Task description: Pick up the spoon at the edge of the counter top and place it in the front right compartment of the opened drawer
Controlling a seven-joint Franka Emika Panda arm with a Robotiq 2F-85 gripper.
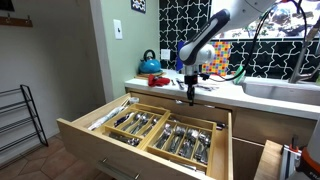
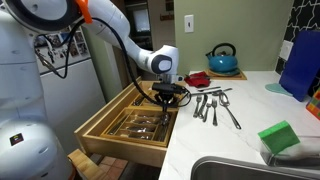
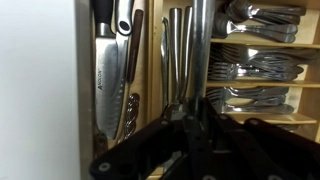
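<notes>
Gripper: dark fingers closed together on a slim, shiny metal shaft. It hangs just past the front edge of the counter top, over the open drawer, in both exterior views.
Spoon: held in the fingers, off the counter. In the wrist view its bright handle runs up the frame across the tray compartments; the bowl is hidden.
Drawer: pulled fully out below the counter's front edge, with a cream front and pale wood sides. It holds two wooden cutlery trays side by side.
Tray contents: dark-handled knives lie in a long slot on the left of the wrist view. Stacked spoons and forks fill the shelves on the right.
Counter top: white and smooth, running along to a sink at one end.
Loose cutlery: several silver pieces lie fanned out on the counter, close to its front edge and beside the arm.
Kettle: blue, at the back edge against the wall.
Red cloth: just in front of the kettle.
Sponge: green, near the sink.
</notes>
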